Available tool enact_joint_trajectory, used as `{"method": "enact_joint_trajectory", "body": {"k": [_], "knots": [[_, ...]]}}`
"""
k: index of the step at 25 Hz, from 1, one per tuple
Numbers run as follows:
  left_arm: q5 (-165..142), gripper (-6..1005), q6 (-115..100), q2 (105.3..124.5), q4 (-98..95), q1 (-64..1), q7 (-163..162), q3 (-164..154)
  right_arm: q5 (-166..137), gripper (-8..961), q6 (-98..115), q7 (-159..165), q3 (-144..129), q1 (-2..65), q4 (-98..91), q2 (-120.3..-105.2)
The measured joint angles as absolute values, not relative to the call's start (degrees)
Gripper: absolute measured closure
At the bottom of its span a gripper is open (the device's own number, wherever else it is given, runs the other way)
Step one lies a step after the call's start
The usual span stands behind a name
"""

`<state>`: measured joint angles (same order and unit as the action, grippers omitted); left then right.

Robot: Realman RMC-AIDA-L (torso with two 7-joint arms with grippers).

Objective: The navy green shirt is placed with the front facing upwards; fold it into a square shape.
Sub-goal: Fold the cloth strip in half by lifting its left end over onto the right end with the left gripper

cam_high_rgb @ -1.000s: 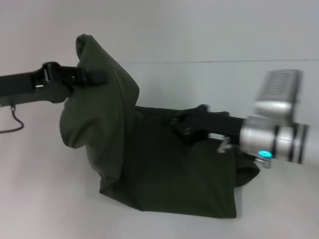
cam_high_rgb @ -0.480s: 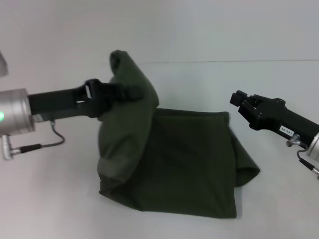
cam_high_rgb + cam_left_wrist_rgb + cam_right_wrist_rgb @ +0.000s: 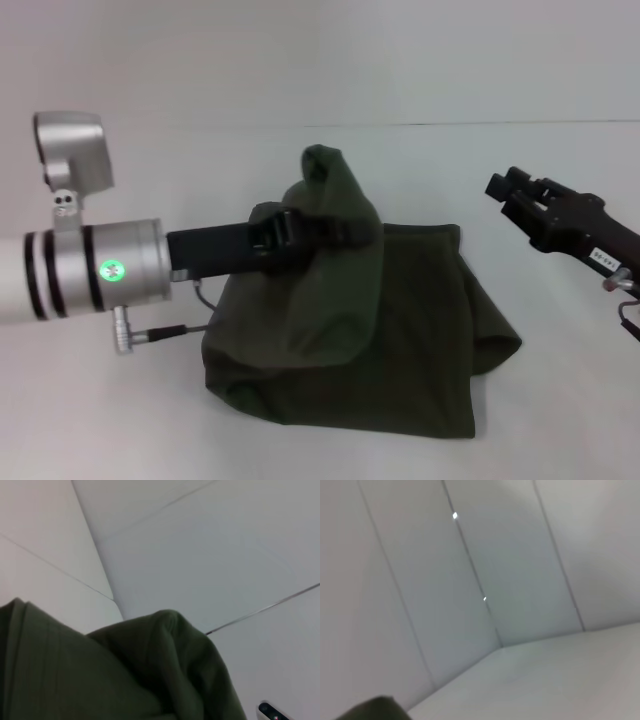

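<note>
Two grippers show: the left gripper (image 3: 362, 232) pinches a raised fold of the shirt (image 3: 400, 340), which lies bunched on the white table (image 3: 560, 400), while the right gripper (image 3: 505, 190) hovers clear beside it, fingers' gap unclear.

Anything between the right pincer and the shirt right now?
No. In the head view, only bare white table separates the right pincer from the navy green shirt. The left pincer holds a raised fold on the shirt's other side.

Bare table (image 3: 120, 420) all around the shirt (image 3: 400, 330); right hand (image 3: 508, 190) clear.
</note>
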<state>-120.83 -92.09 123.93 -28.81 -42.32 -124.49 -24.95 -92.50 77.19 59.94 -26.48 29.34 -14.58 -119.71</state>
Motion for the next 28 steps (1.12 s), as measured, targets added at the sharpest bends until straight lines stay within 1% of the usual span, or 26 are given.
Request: {"method": "enact_joint_trajectory", "body": {"k": [8, 14, 27, 28], "knots": [[-118.66, 877, -88.16, 124.15, -22.13, -43.45, -121.0, -24.86, -92.31, 577, 78.54, 59.94, -24.64, 28.12, -14.59, -119.7], [-115.57, 868, -87.33, 124.23, -20.63, -43.04, -119.87, -25.37, -92.21, 526, 79.02, 59.94, -24.6, 27.92, -14.59, -119.77], [-115.54, 848, -85.62, 124.44, -16.98, -43.67, -113.28, -28.4, -92.19, 465, 79.11, 59.51, -24.68, 28.3, -14.24, -119.78], [-115.53, 813, -85.58, 124.44, -16.74, -43.65, -112.94, -28.37, -92.19, 460, 79.11, 59.51, -24.67, 28.3, -14.22, -119.78]]}}
